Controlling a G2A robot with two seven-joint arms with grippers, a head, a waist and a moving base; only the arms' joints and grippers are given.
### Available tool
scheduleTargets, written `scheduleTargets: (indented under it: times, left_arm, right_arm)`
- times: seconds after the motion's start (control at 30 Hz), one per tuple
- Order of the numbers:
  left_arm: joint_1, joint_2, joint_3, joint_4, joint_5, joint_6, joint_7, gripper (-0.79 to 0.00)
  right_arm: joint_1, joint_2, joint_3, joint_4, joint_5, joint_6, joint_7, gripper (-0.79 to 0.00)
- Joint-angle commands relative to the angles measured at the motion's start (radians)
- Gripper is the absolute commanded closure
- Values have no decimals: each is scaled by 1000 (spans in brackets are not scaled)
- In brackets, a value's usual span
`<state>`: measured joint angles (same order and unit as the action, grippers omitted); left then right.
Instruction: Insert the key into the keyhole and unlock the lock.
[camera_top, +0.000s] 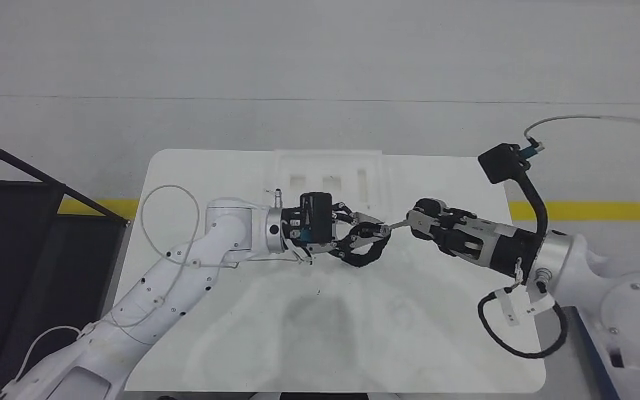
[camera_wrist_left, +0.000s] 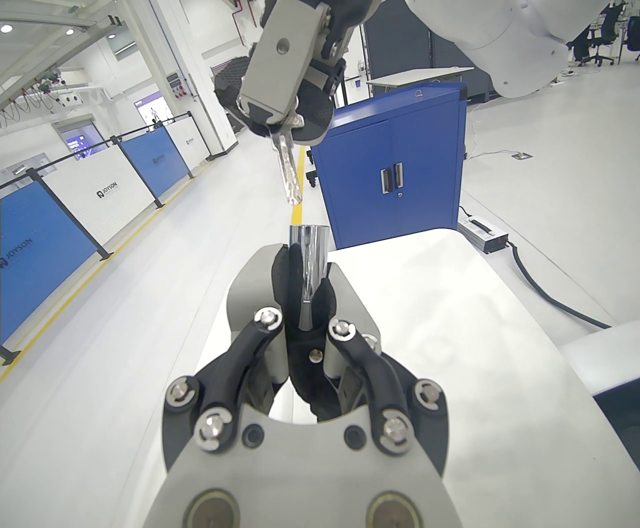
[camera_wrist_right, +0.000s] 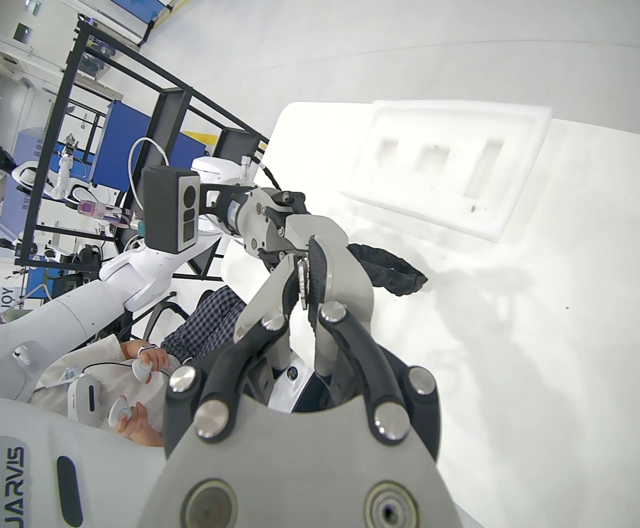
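My left gripper (camera_wrist_left: 306, 265) is shut on the lock, a chrome cylinder (camera_wrist_left: 310, 240) with a black cable loop (camera_top: 362, 252), and holds it above the middle of the table. The cylinder's open end faces my right gripper (camera_top: 413, 222), which is shut on the key's head (camera_wrist_right: 302, 280). The key's silver blade (camera_wrist_left: 289, 170) points at the cylinder. Its tip stops a short gap from the keyhole end and a little off to one side. In the right wrist view the left gripper and the cable (camera_wrist_right: 395, 275) lie just beyond my closed fingers (camera_wrist_right: 320, 280).
A white foam tray (camera_top: 330, 175) with several shallow recesses lies at the table's far edge, behind the grippers. The white table (camera_top: 300, 340) stretches bare beneath and in front of both arms. A dark frame (camera_top: 40, 190) stands off its left side.
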<state>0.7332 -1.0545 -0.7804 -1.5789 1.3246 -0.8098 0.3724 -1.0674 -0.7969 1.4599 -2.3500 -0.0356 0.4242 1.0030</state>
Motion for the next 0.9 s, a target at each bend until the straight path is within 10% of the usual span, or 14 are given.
scheduleTargets:
  times: [0.0, 0.87]
  left_arm:
    - [1, -4, 0, 5, -3, 5, 8, 0]
    - [29, -35, -22, 26, -25, -12, 8, 0]
  right_arm:
    - [9, 0, -9, 0, -7, 6, 3, 0]
    - [119, 0, -120, 0, -101, 87, 19, 0]
